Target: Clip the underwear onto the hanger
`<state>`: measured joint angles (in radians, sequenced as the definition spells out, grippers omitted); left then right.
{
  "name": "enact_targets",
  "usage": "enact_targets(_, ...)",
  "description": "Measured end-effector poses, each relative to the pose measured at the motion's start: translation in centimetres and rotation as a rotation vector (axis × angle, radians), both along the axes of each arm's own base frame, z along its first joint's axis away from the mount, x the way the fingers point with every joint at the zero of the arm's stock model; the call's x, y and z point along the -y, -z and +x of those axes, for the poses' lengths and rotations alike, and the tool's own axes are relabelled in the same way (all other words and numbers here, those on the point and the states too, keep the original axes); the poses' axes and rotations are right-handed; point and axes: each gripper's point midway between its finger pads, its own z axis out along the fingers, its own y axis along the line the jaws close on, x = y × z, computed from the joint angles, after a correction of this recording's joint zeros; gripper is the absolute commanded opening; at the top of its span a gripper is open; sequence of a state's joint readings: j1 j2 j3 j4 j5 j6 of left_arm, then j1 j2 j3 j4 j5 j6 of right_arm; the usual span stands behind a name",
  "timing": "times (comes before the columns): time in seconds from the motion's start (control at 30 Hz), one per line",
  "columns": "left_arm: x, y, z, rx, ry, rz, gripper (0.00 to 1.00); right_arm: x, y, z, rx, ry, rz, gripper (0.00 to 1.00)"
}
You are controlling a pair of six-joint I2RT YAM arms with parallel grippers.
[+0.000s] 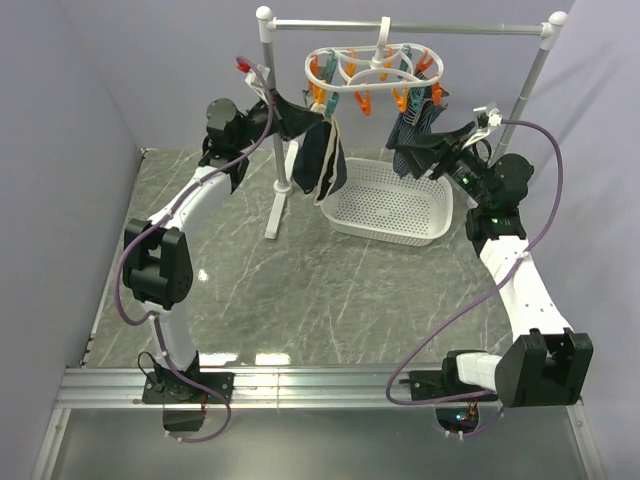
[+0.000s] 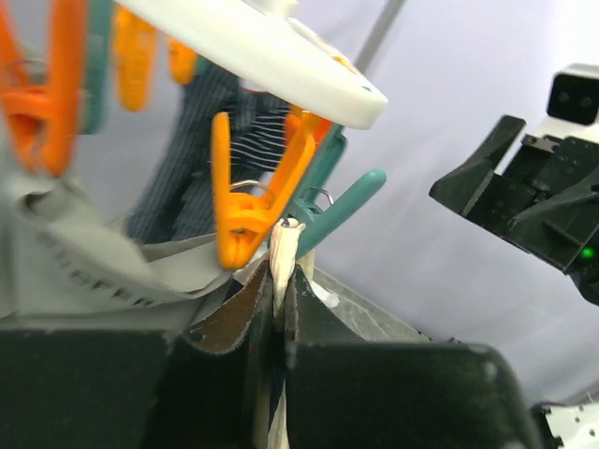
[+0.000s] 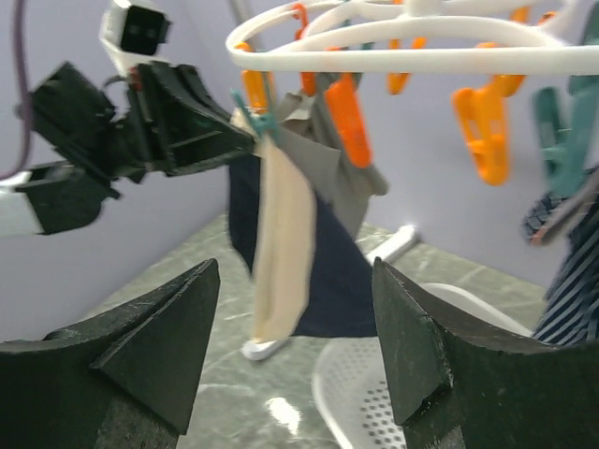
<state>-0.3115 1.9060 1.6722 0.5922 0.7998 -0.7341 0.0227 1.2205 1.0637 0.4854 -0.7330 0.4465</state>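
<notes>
Upper centre of the overhead view, a white plastic looped drying hanger [image 1: 372, 62] with orange and teal clothespins hangs from a grey metal rail [image 1: 460, 28]. Below its left side hang the dark navy briefs with a wide beige waistband [image 1: 325, 165], above the marble counter [image 1: 300, 290] and left of a white perforated basket [image 1: 390, 205]. The left fingers [image 2: 234, 327] are closed on the waistband's bunched top edge, lifting it against a teal clothespin [image 2: 332, 210]. Whether that pin already bites the cloth I cannot tell. An orange clothespin [image 2: 245, 201] sits just beside it. The right fingers [image 3: 159, 346] stand wide apart, holding nothing, facing the briefs from the right of the frame. The clipping step seems to be in hand. Next, the free fingers would likely need to squeeze the pin open so the edge slides in. The left grip should let go only after the pin holds.
</notes>
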Motion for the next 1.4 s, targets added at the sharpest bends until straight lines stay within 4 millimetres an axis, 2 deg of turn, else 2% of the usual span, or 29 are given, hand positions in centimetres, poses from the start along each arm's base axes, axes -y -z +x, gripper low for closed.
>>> enact_targets(0.03,-0.4,0.1,0.4,-0.008,-0.017,-0.001,0.2,0.3,0.2,0.3,0.002,0.011,-0.006,0.73)
enact_targets(0.2,-2.0,0.1,1.6,-0.018,-0.061,-0.005,0.34,0.8,1.4,1.7,-0.008,0.034,-0.03,0.73)
enact_targets(0.27,-2.4,0.1,1.8,-0.014,-0.07,-0.004,0.45,0.8,1.9,2.3,-0.016,0.038,-0.033,0.73)
enact_targets(0.33,-2.5,0.1,1.9,-0.003,-0.074,0.002,0.51,1.1,2.2,3.0,-0.017,0.045,-0.034,0.71)
enact_targets(0.57,-3.1,0.0,0.4,0.041,-0.092,0.044,0.56,2.4,2.1,4.8,-0.003,0.108,-0.021,0.63)
enact_targets(0.7,-3.9,-1.7,-1.0,0.128,-0.126,0.081,0.58,3.0,0.7,5.3,0.045,0.152,-0.005,0.56)
enact_targets(0.83,-4.0,-3.6,-2.8,0.252,-0.154,0.121,0.58,3.4,-1.5,6.1,0.101,0.182,0.016,0.47)
enact_targets(0.93,-2.6,-4.2,-4.7,0.347,-0.15,0.159,0.57,3.4,-2.8,6.6,0.123,0.201,0.034,0.38)
enact_targets(1.03,0.3,-3.7,-6.7,0.43,-0.129,0.19,0.56,2.8,-3.4,7.0,0.124,0.217,0.056,0.33)
enact_targets(1.13,3.3,-2.9,-7.6,0.463,-0.122,0.206,0.56,1.5,-3.6,7.1,0.116,0.224,0.071,0.28)
enact_targets(1.3,7.3,-1.2,-7.2,0.462,-0.154,0.211,0.57,-0.2,-3.1,7.3,0.089,0.255,0.073,0.26)
enact_targets(1.4,8.8,0.3,-5.6,0.429,-0.177,0.221,0.57,-0.5,-3.1,7.9,0.081,0.308,0.062,0.32)
